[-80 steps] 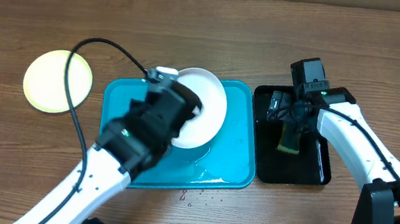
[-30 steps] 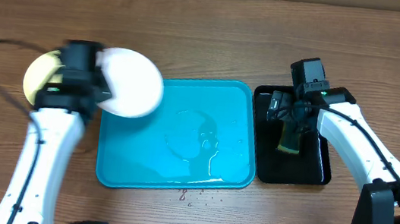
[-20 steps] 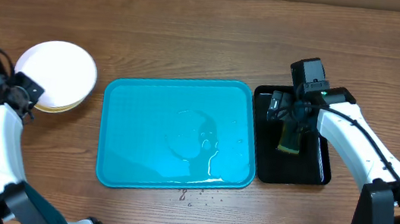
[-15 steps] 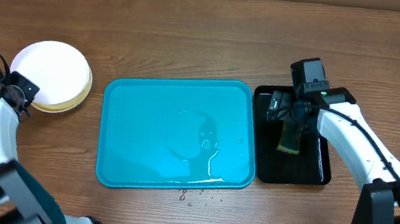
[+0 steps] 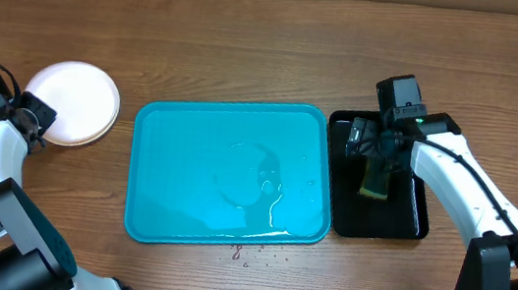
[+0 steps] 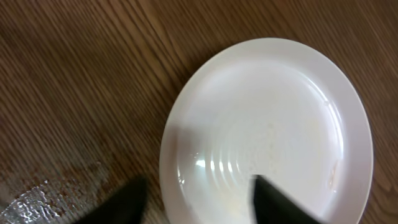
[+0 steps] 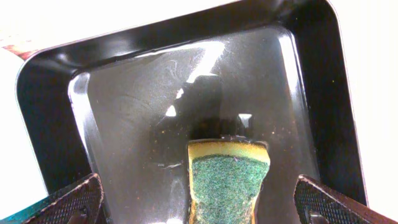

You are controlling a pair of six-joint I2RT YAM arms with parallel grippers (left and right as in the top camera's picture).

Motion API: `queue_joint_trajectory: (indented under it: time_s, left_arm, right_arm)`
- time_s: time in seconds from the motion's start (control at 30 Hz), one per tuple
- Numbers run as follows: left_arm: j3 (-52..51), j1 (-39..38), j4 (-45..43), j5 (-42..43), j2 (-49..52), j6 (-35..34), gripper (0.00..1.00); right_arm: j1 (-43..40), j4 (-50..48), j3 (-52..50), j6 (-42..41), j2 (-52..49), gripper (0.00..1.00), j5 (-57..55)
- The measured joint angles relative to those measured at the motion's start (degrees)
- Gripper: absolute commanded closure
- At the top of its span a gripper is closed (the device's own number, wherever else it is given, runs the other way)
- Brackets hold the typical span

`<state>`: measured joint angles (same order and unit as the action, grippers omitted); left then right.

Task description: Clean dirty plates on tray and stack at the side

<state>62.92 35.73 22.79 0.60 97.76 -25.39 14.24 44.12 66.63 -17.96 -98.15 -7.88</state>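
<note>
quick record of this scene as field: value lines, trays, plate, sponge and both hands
large turquoise rectangular plastic tray: no plates on it, wet inside
round white plate: on the pale yellow plate, left of that tray
left hand: open, at the plate's rim
green-and-yellow sponge: lying in the small glossy black tray
right hand: open, astride the sponge, not touching it

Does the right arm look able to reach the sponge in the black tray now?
Probably yes: the sponge lies bare in the black tray, between the open fingers of the right gripper, with nothing over it.

Even overhead light, glare on black tray (image 7: 186,93), sharp focus.
</note>
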Motion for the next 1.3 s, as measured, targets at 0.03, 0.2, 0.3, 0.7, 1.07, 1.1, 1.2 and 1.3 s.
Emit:
queue_joint_trajectory:
  time_s: [0.03,0.2,0.3,0.7,1.07,1.1,1.2,1.3]
  left_arm:
    - [0.02,0.02,0.57,1.25,-0.02,0.17,0.01]
    - [0.09,-0.39,1.46,12.0,-0.35,2.34,0.0]
    - [0.17,-2.78,2.32,18.23,-2.99,3.8,0.0]
    - [1.92,-15.61,7.26,25.31,-13.16,5.03,0.0]
    - [1.92,-15.76,7.39,25.35,-13.14,5.03,0.0]
    - [1.92,-15.76,7.41,25.35,-13.14,5.03,0.0]
    - [1.92,-15.76,7.41,25.35,-13.14,5.03,0.0]
    - [1.92,-15.76,7.41,25.35,-13.14,5.03,0.0]
  right_arm:
    - [-0.02,-0.02,0.0,-0.02,0.0,0.0,-0.02]
    - [-0.02,0.0,0.0,0.0,0.0,0.0,0.0]
    - [0.0,0.0,0.0,-0.02,0.0,0.0,0.0]
    - [-0.02,-0.04,0.0,-0.02,0.0,0.0,-0.02]
    - [0.0,-0.02,0.0,-0.02,0.0,0.0,0.0]
    - [0.0,0.0,0.0,0.0,0.0,0.0,-0.02]
    - [0.0,-0.02,0.0,-0.02,0.0,0.0,0.0]
    - [0.0,-0.04,0.0,0.0,0.0,0.0,-0.02]
